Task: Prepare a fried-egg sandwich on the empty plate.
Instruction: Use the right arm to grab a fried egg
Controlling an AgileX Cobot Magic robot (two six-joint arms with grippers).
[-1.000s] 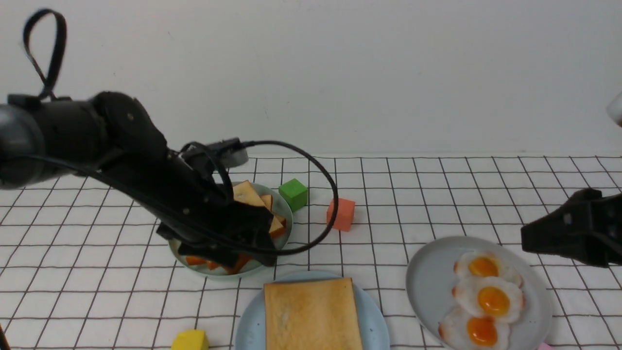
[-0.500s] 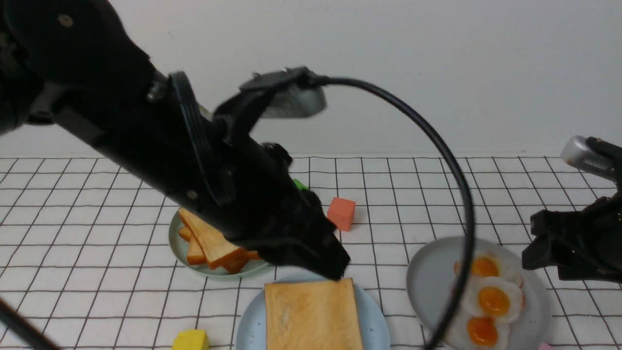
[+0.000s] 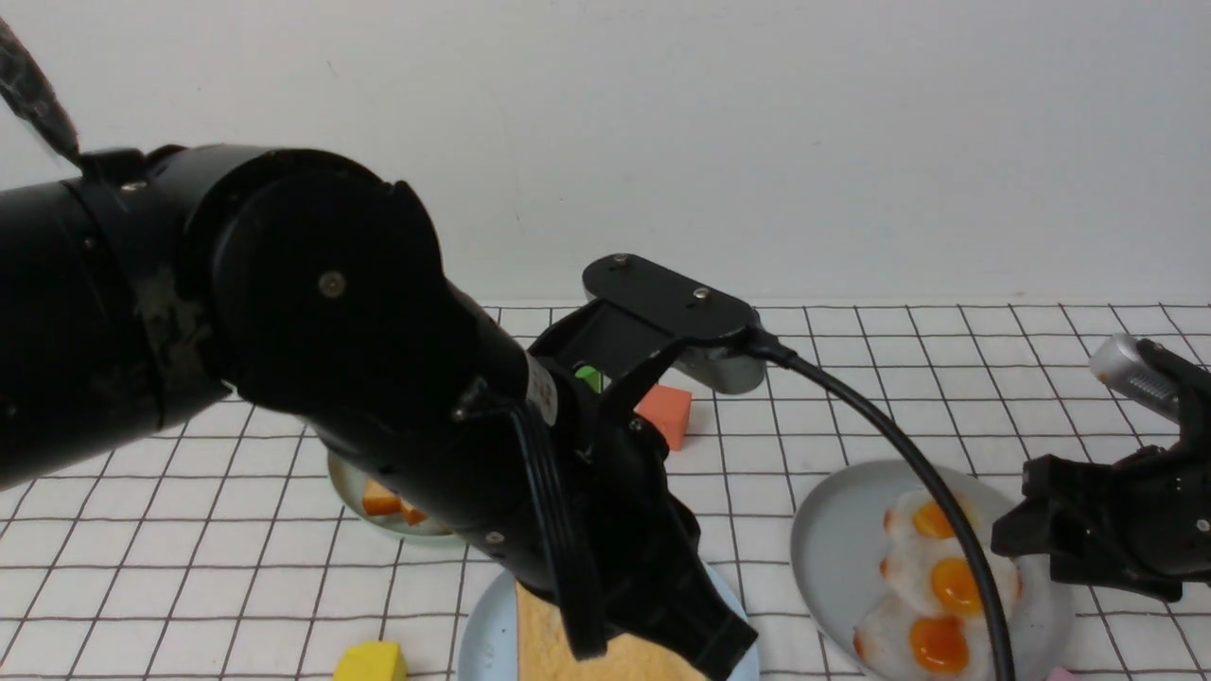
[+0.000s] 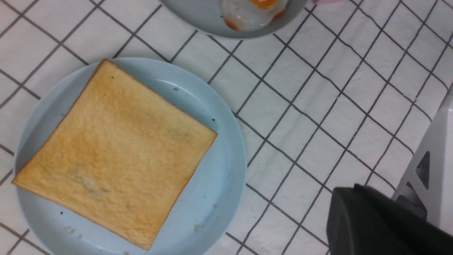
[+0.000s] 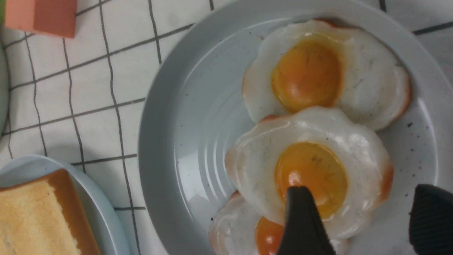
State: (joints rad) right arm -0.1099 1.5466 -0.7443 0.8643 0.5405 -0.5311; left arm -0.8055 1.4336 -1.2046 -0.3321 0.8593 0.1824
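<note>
— Since a second ago the left arm [image 3: 312, 378] has swung off the sage-green plate [image 3: 341, 482] and over the blue plate [image 4: 226, 170], while the right gripper [image 5: 364, 223] has come down toward the eggs [image 3: 946, 584].
— Holding anything?
— Right one, no: jaws spread wide, empty, at the right edge of the middle fried egg [image 5: 311, 166]. The left gripper [image 3: 708, 646] is shut; nothing seen in it.
— And the sandwich [image 4: 113, 152]?
— Barely begun: one toast slice [image 4: 106, 141] lies flat on the blue plate, no egg on it. The egg step is in hand, I'd say. Next calls for lowering onto that middle egg and pinching its rim without dragging the two neighbours it overlaps.
— Count?
— Three plates: blue, sage-green, and the grey plate [image 5: 170, 141] with three eggs. One slice on the blue; the stack on the green is mostly hidden, so uncounted. Three cubes: orange cube [image 3: 665, 416], green cube [image 3: 588, 378], yellow cube [image 3: 371, 662]
</note>
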